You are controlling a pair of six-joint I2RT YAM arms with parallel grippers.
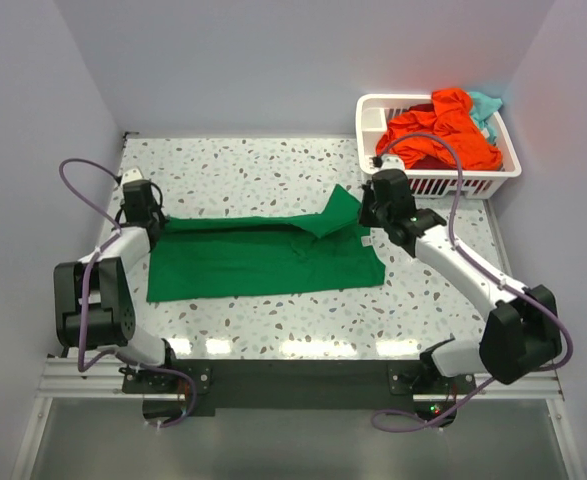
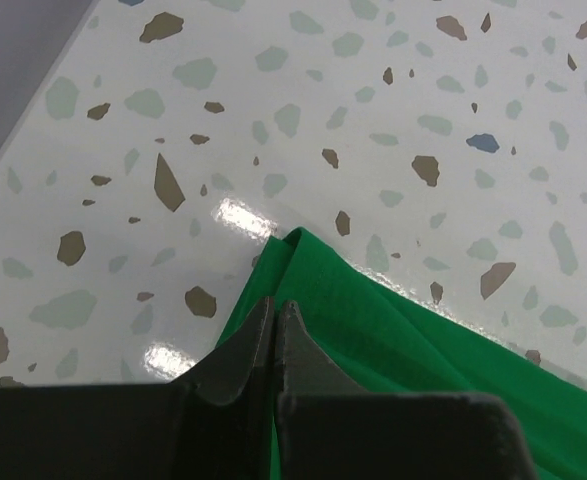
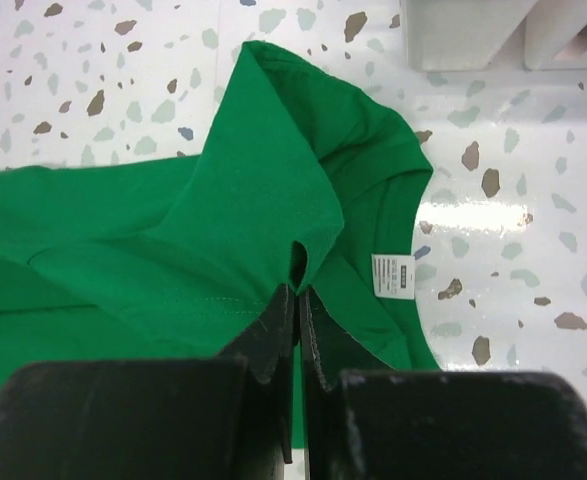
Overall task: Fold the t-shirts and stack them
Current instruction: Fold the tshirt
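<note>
Top view: the green t-shirt (image 1: pixel 263 262) lies on the table (image 1: pixel 233 170), its far edge turned over. The left gripper (image 1: pixel 145 218) is at its nine o'clock end, the right gripper (image 1: pixel 373 208) at three o'clock.

Left wrist: jaws together, pinching a hem corner.

Right wrist: jaws clamped on a puckered fold beside the neck label (image 3: pixel 393 277). Both ends should probably travel level, with the cloth taut.

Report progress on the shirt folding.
Done: green shirt laid out on the table. In hand: left gripper and right gripper, both shut, pinch it at either end, mid-fold. Left: finish that fold; orange shirt and teal shirt wait in the basket; no stack yet.
</note>
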